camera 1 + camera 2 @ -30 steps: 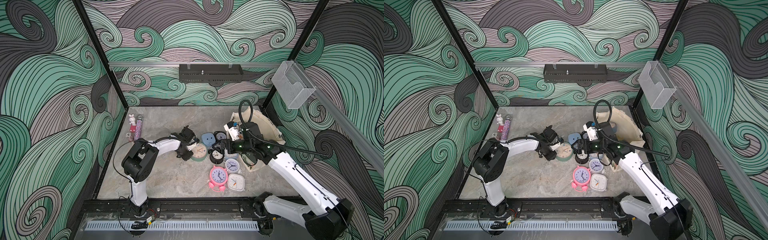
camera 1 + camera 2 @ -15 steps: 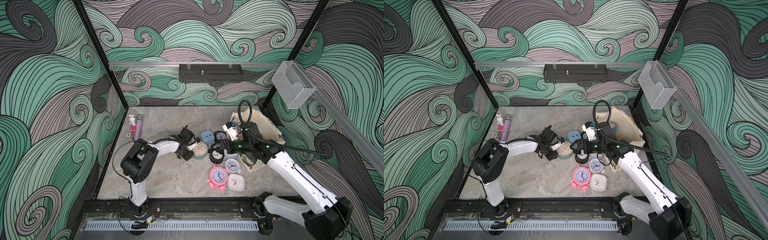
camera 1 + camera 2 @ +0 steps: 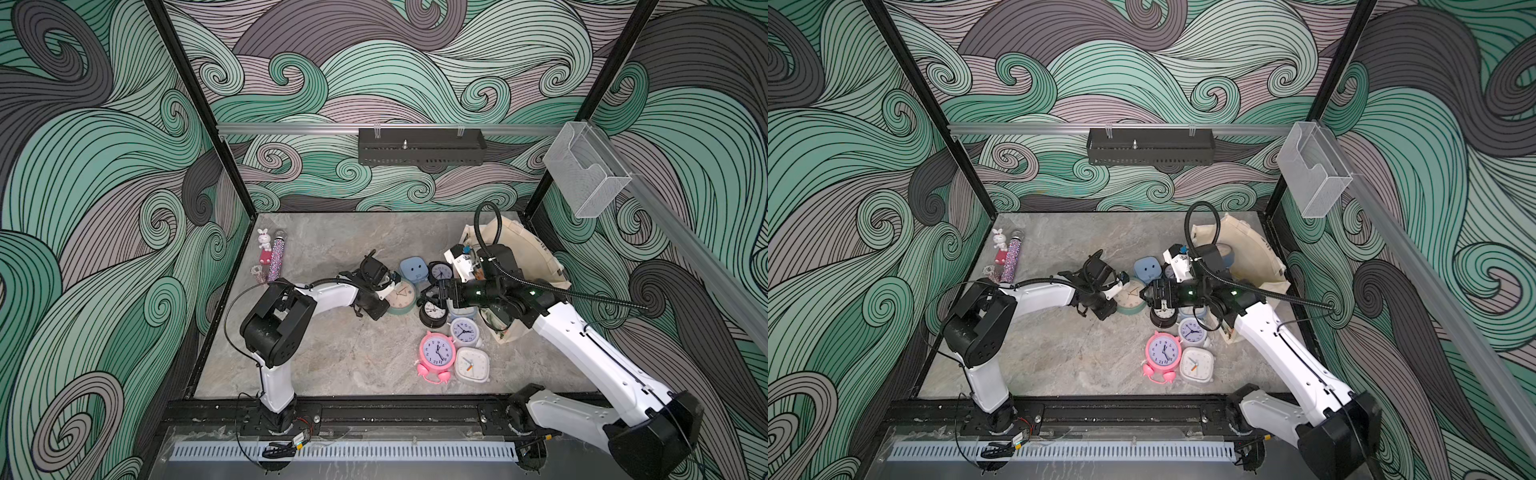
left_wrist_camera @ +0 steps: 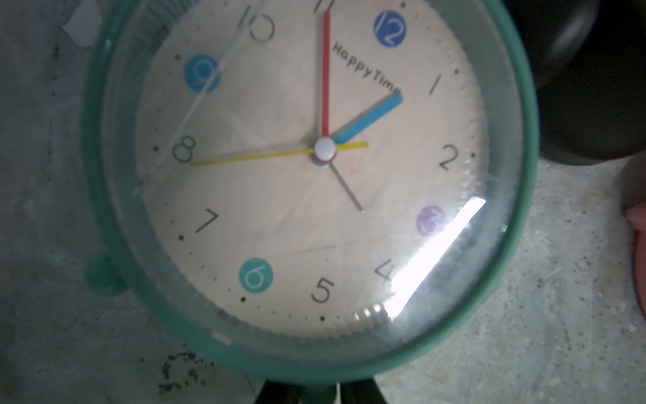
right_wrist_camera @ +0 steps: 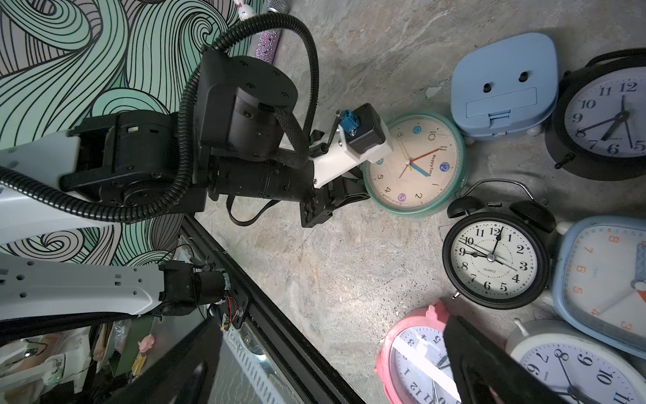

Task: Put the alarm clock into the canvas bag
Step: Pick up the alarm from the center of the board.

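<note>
At mid-frame in both top views, the green clock lies face up on the table, at the left edge of a huddle of clocks. Left gripper is right at its rim. The left wrist view is all dial, with two dark fingers close together at the rim, but gripped or merely touching, I can't tell. Right gripper hangs spread wide and empty over the black clock. The bag slumps right of centre, behind the right arm, green clock well outside it. Pink clock sits lower in frame, untouched.
</note>
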Robot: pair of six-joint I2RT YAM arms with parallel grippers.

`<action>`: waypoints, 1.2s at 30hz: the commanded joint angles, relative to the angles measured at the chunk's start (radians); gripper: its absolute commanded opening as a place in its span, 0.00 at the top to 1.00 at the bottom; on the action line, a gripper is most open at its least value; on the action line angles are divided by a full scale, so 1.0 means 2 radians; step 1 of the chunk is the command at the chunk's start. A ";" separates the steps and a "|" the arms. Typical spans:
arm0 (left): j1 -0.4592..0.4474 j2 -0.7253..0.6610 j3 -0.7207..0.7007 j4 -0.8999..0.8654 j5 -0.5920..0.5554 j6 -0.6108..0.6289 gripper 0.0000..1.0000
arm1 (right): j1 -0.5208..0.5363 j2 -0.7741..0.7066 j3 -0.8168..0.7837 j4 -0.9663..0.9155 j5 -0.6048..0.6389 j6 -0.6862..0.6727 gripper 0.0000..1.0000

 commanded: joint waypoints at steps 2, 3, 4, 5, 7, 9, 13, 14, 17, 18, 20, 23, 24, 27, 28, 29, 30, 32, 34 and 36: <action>-0.009 -0.016 -0.007 0.015 0.000 -0.012 0.80 | 0.003 -0.003 -0.003 0.003 0.000 0.000 0.00; -0.011 -0.018 -0.007 0.015 -0.002 -0.014 0.81 | 0.003 -0.004 -0.003 0.003 0.001 0.000 0.00; -0.014 -0.021 -0.008 0.014 -0.005 -0.016 0.82 | 0.003 -0.004 -0.002 0.003 0.001 -0.001 0.00; -0.017 -0.023 -0.008 0.012 -0.008 -0.020 0.84 | 0.003 -0.004 -0.001 0.002 0.002 -0.001 0.00; -0.019 -0.031 -0.012 0.008 -0.009 -0.031 0.86 | 0.003 -0.006 0.001 -0.002 0.007 -0.002 0.00; -0.022 -0.043 -0.024 0.014 -0.014 -0.042 0.88 | 0.003 -0.009 0.003 -0.002 0.010 -0.003 0.00; -0.026 -0.062 -0.037 0.023 -0.027 -0.059 0.90 | 0.003 -0.010 0.002 -0.002 0.010 -0.003 0.00; -0.026 -0.063 -0.037 0.021 -0.027 -0.062 0.91 | 0.003 -0.010 0.003 -0.002 0.010 -0.003 0.00; -0.027 -0.071 -0.036 0.008 -0.034 -0.085 0.93 | 0.003 -0.011 0.003 -0.002 0.013 -0.003 0.00; -0.026 -0.078 -0.039 0.005 -0.033 -0.095 0.93 | 0.003 -0.011 0.003 -0.002 0.015 -0.004 0.00; -0.027 -0.096 -0.049 0.010 -0.033 -0.112 0.93 | 0.003 -0.012 0.003 -0.002 0.018 -0.003 0.00; -0.027 -0.127 -0.064 0.015 -0.036 -0.133 0.93 | 0.002 -0.008 0.007 -0.001 0.020 0.000 0.00; -0.027 -0.138 -0.067 0.013 -0.038 -0.140 0.93 | 0.003 -0.007 0.008 -0.002 0.022 0.002 0.00; -0.027 -0.172 -0.078 0.009 -0.044 -0.158 0.93 | 0.001 -0.004 0.012 -0.002 0.026 0.006 0.00; -0.027 -0.182 -0.079 0.007 -0.045 -0.163 0.93 | 0.000 -0.001 0.014 -0.003 0.026 0.010 0.00; -0.027 -0.195 -0.081 0.005 -0.048 -0.169 0.93 | 0.000 0.003 0.017 -0.002 0.026 0.015 0.00; -0.027 -0.203 -0.081 0.002 -0.050 -0.176 0.93 | -0.001 0.009 0.020 -0.001 0.025 0.020 0.00; -0.027 -0.235 -0.082 -0.002 -0.051 -0.187 0.93 | -0.002 0.019 0.028 0.001 0.024 0.031 0.00; -0.028 -0.259 -0.083 -0.002 -0.054 -0.200 0.93 | -0.002 0.031 0.037 0.004 0.020 0.042 0.00; -0.030 -0.284 -0.085 0.001 -0.059 -0.215 0.93 | -0.003 0.044 0.047 0.011 0.016 0.054 0.00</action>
